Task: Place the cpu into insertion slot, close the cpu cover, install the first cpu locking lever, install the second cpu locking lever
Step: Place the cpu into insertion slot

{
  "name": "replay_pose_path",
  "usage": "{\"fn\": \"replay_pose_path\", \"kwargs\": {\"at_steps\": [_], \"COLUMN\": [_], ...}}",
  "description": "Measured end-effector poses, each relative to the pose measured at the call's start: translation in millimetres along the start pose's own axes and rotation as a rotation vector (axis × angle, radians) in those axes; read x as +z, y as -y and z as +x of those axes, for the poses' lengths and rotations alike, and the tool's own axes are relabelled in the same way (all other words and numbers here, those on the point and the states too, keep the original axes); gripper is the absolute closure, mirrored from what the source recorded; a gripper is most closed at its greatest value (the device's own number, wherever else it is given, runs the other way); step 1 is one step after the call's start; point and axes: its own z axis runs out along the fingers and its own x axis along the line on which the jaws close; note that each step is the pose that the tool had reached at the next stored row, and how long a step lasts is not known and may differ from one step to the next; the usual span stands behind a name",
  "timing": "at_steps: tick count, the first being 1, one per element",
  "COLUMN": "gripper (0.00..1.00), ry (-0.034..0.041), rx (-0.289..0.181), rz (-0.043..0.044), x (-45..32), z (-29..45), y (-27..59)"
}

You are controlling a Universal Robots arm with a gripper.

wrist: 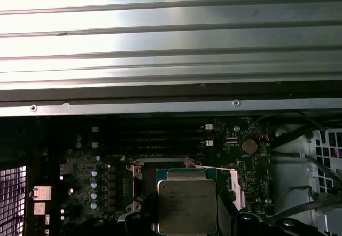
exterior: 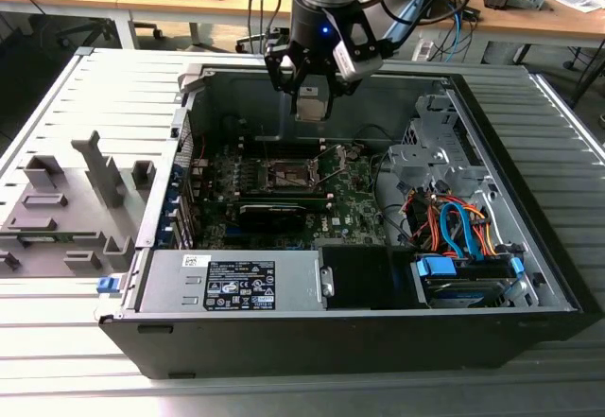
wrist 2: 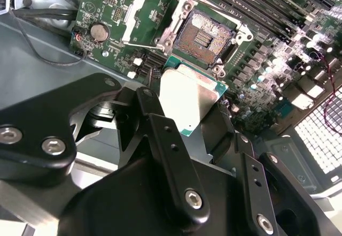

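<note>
Currently the gripper (exterior: 312, 107) is hanging over the open computer case (exterior: 359, 337), and its fingers (wrist 2: 160, 123) are clamping the cpu (wrist 2: 188, 94) from two sides. The chip is hovering in the air, apart from the insertion slot (wrist 2: 206, 37), which is lying uncovered on the green motherboard (wrist 2: 107, 6) beneath
</note>
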Motion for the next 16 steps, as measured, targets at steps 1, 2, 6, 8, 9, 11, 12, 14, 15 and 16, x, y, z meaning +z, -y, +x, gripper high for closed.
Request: {"fn": "replay_pose_path", "kwargs": {"at_steps": [1,2,6,8,9,11,12,14,15,16], "gripper": [0.46,0.46,0.46,0.46,0.46,0.46,0.46,0.46,0.46,0.46], "ry": [0.0001,0.0,0.0,0.0,0.0,0.0,0.0,0.0,0.0001,0.0], "rx": [0.0,0.0,0.0,0.0,0.0,0.0,0.0,0.0,0.0,0.0], "rz": [0.0,0.0,0.0,0.0,0.0,0.0,0.0,0.0,0.0,0.0], "x": [1.4,1.6,2.3,2.6,2.9,3.4,3.7,4.0,4.2,4.4], "z": [0.0,0.0,0.0,0.0,-0.1,-0.1,-0.1,-0.1,-0.1,-0.1], "y": [0.1,0.1,0.2,0.2,0.3,0.3,0.3,0.3,0.4,0.4]}}
